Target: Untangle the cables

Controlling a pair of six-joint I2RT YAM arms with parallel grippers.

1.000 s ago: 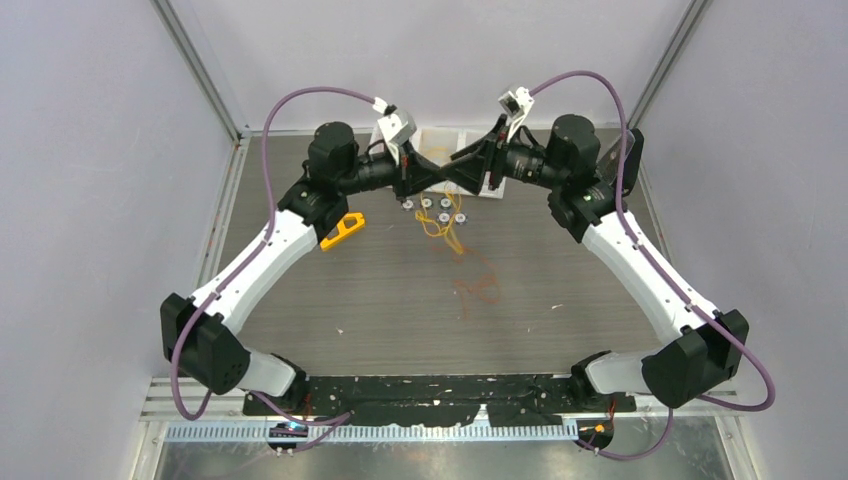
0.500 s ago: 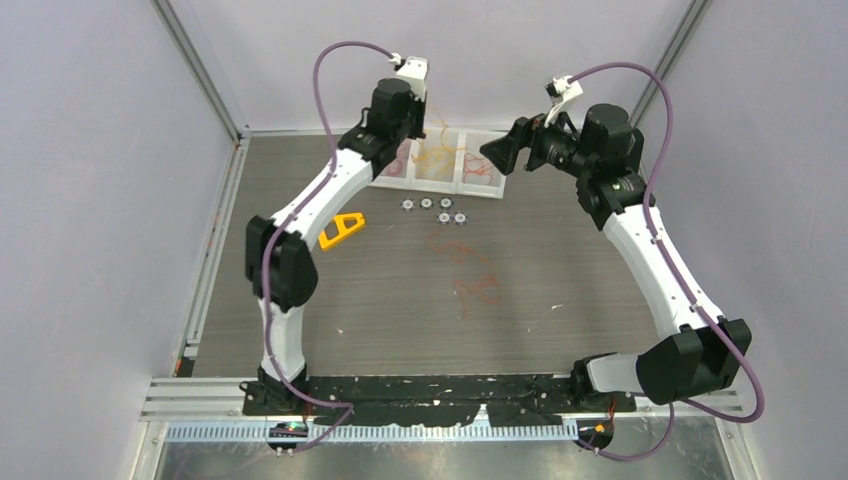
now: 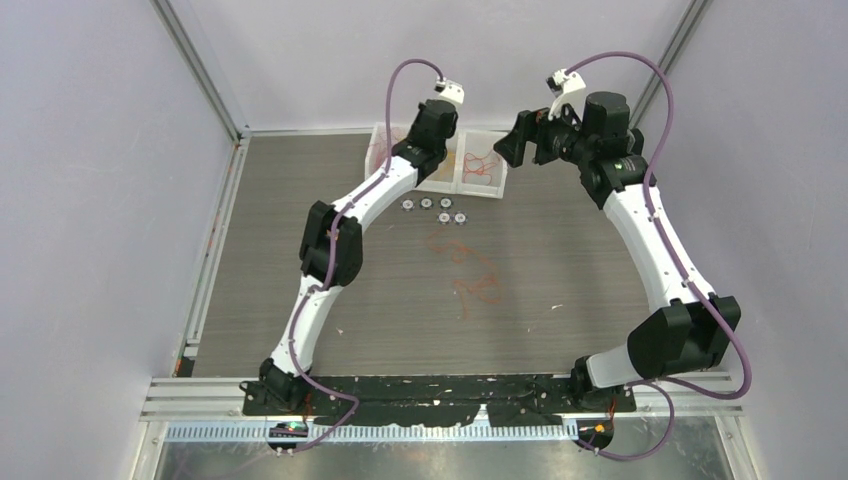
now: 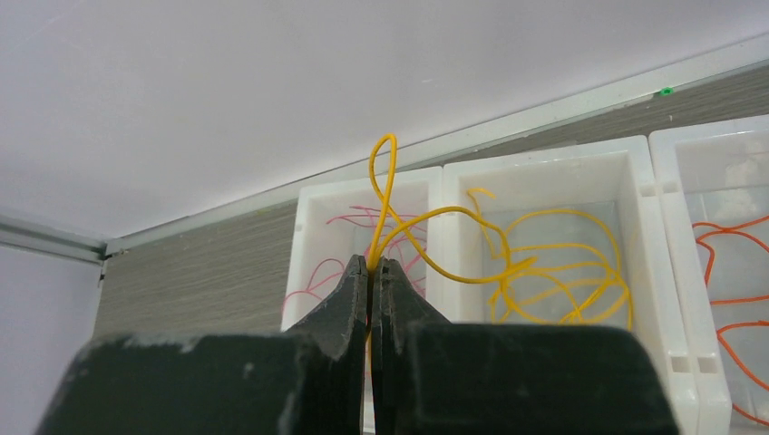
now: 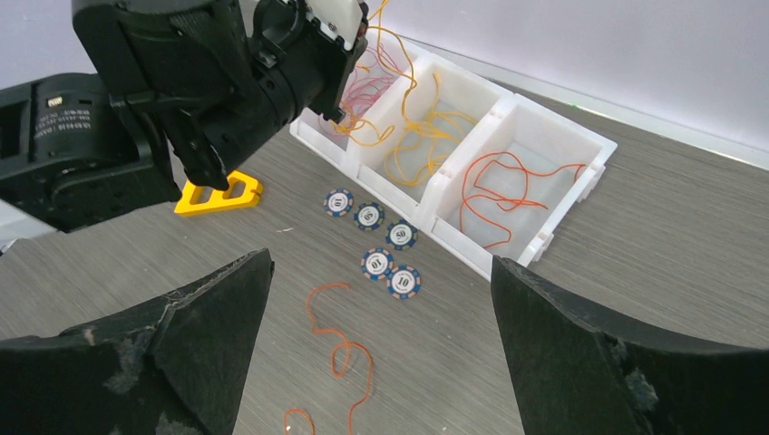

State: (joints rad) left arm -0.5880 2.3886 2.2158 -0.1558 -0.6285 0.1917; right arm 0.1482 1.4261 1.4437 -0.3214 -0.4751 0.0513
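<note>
The left gripper [image 4: 372, 267] pinches a yellow cable [image 4: 388, 137] tight above the white tray [image 4: 433, 195] at the table's far edge, so I think it should next let go over the middle box of yellow ones, while the right gripper [image 5: 379, 265] hangs wide open nearby.

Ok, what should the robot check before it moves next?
1. Left gripper shut on yellow cable: ok.
2. Yellow cable wholly in the tray's middle compartment: not ok, it crosses the divider.
3. Yellow cable clear of pink cables: cannot tell.
4. Right gripper open, holding nothing: ok.
5. All cables off the table: not ok, an orange cable lies there.
</note>
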